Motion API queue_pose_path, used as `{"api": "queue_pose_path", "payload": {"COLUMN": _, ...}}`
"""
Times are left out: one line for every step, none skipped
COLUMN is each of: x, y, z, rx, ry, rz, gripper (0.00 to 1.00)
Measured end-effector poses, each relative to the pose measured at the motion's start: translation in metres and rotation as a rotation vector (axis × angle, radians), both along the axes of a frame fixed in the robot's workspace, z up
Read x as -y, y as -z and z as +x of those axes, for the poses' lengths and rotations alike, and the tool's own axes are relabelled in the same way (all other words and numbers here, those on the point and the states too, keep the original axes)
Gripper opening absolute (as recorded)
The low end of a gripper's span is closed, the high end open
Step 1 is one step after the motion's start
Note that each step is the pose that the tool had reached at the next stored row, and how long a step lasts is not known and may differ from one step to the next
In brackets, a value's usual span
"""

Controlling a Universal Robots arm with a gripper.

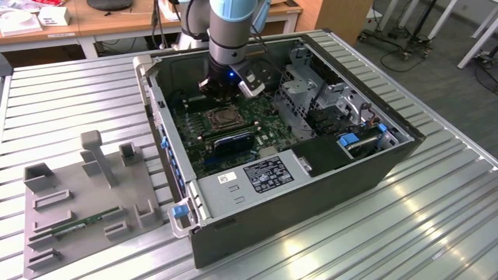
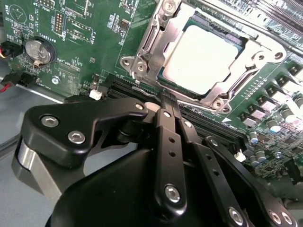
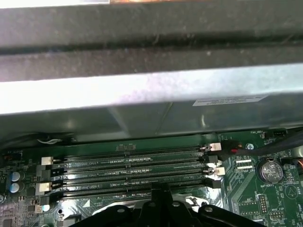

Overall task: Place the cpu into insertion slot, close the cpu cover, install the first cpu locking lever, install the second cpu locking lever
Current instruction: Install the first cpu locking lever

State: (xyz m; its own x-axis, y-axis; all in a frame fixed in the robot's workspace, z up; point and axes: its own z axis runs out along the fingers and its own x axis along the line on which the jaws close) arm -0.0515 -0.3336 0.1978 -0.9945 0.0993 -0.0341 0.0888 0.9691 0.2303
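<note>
Cpu point(image 2: 203, 56) lies flat in the insertion slot point(image 1: 221, 119), near the middle of the green circuit board point(image 2: 94, 47) inside the open computer case point(image 1: 311, 192), and we find the cpu cover point(image 2: 147, 47) folded down around its edge; whether either locking lever is hooked we cannot tell. We note the gripper point(image 2: 161, 100) low over the board on the far side of the slot. Its jaws are together with nothing seen between them, and the tips are just beside the cover's frame, over the memory slots point(image 3: 128, 165). We judge the chief hazard to be contact: with the tips this close, a small drop would press them into the memory slots or their white end clips point(image 3: 45, 161), and a sideways drift toward the slot could snag the frame and lift or scrape it. A sprung lever, pushed by the tips rather than gripped, could slip off and snap back. We also rate the case wall point(image 3: 142, 90), close beyond the memory slots, as a collision risk for the wrist
</note>
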Motion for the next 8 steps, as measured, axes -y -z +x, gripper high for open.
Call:
{"api": "queue_pose_path", "payload": {"x": 0.0000, "y": -0.0011, "z": 0.0000, "rx": 0.0001, "ry": 0.000, "rz": 0.0002, "gripper": 0.11}}
{"api": "queue_pose_path", "payload": {"x": 0.0000, "y": -0.0024, "z": 0.0000, "rx": 0.0000, "ry": 0.000, "rz": 0.0002, "gripper": 0.11}}
{"api": "queue_pose_path", "payload": {"x": 0.0000, "y": -0.0040, "z": 0.0000, "rx": 0.0000, "ry": 0.000, "rz": 0.0001, "gripper": 0.11}}
{"api": "queue_pose_path", "payload": {"x": 0.0000, "y": -0.0056, "z": 0.0000, "rx": 0.0000, "ry": 0.000, "rz": 0.0001, "gripper": 0.11}}
{"api": "queue_pose_path", "payload": {"x": 0.0000, "y": -0.0073, "z": 0.0000, "rx": 0.0001, "ry": 0.000, "rz": 0.0002, "gripper": 0.11}}
{"api": "queue_pose_path", "payload": {"x": 0.0000, "y": -0.0090, "z": 0.0000, "rx": 0.0000, "ry": 0.000, "rz": 0.0001, "gripper": 0.11}}
{"api": "queue_pose_path", "payload": {"x": 0.0000, "y": -0.0107, "z": 0.0000, "rx": 0.0000, "ry": 0.000, "rz": 0.0002, "gripper": 0.11}}
{"api": "queue_pose_path", "payload": {"x": 0.0000, "y": -0.0123, "z": 0.0000, "rx": 0.0000, "ry": 0.000, "rz": 0.0000, "gripper": 0.11}}
